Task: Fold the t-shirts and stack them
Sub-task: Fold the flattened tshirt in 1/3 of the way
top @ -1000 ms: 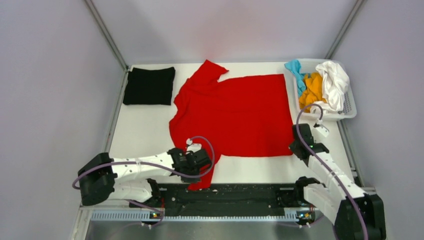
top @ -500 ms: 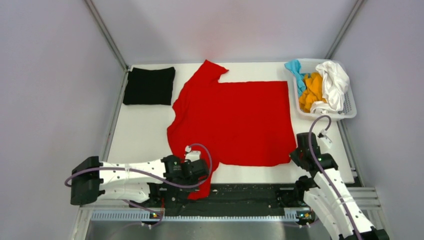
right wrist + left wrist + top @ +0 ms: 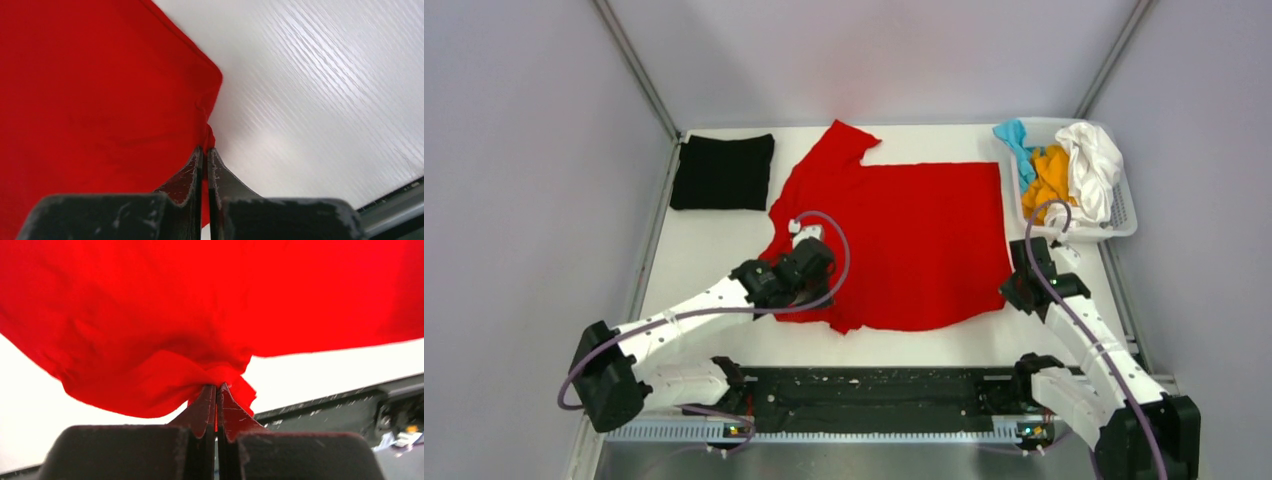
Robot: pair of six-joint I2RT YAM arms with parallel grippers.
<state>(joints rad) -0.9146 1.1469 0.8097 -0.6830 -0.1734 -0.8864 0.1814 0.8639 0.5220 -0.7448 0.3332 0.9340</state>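
Flanking red tee (image 3: pixel 904 240): black tee (image 3: pixel 722 171), basket (image 3: pixel 1129 215) (far R).

Top external: high, from the frame-bottom side, looks down over whole counter (image 3: pixel 694 240). Wrist views: very close, low, facing mostly down. All three share the red t-shirt (image 3: pixel 914 240); wrists see only part of it.

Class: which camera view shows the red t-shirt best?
The top external view: it shows almost the whole red t-shirt spread out. The left wrist view shows only part of the shirt, with bunched cloth pinched in the left tool; the right wrist view only part of it, with a corner pinched in the right tool.
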